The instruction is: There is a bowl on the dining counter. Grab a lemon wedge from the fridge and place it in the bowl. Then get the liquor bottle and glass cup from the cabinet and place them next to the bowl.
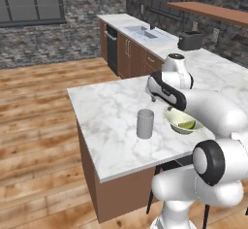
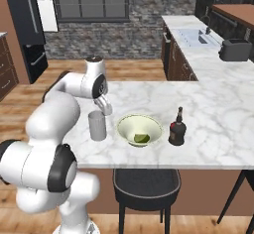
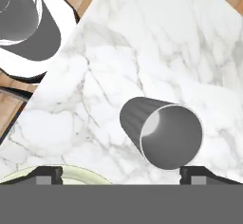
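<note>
Marble dining counter (image 2: 208, 124) carries all the task items. Glass cup (image 2: 97, 125) stands upright on it, just left of the bowl (image 2: 139, 129) in right base view, not touching it. Lemon wedge (image 2: 142, 138) lies inside bowl. Liquor bottle (image 2: 177, 127) upright just beside bowl on its other side, so bowl sits between cup & bottle. Gripper (image 3: 121, 174) hangs above the cup, jaws spread wide w/ nothing between them; fingertips (image 3: 47, 174) show at bottom of hand view, well apart, cup's open mouth seen from above between them & bowl rim near the left tip. Black stool (image 2: 146, 183) stands under counter edge below bowl. Toaster (image 2: 235, 49) on far worktop near sink (image 2: 198, 37)
</note>
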Robot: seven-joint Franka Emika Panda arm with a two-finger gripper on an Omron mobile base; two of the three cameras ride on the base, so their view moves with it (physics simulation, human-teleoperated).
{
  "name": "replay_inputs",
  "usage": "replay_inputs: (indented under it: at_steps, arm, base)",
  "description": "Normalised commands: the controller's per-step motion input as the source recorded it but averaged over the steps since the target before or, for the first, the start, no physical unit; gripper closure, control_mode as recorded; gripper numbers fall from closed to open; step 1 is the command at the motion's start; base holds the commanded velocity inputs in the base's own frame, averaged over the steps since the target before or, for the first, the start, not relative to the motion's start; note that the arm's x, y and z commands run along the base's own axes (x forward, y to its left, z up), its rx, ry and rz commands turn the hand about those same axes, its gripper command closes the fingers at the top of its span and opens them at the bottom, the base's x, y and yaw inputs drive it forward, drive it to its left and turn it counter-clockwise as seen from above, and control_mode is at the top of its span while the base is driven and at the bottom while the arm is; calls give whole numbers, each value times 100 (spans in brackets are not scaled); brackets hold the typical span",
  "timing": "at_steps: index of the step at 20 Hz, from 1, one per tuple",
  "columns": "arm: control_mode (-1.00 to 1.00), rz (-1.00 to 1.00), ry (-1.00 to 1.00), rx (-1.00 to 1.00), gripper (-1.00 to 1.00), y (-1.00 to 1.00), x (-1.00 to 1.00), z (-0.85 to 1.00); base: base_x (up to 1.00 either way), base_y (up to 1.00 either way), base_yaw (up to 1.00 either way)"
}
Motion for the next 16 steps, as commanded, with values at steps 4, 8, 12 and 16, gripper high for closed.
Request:
replay_inputs:
  at_steps: [4,8,12,16]
  arm:
    - [-100,0,-1,0,-100,0,-35,82]
    - [-100,0,-4,0,-100,0,-59,52]
    - [-100,0,-22,0,-100,-2,-89,29]
    - [-100,0,-30,0,-100,-5,-100,24]
  base:
    - [0,0,0]
    - [0,0,0]
    - [0,0,0]
    - [0,0,0]
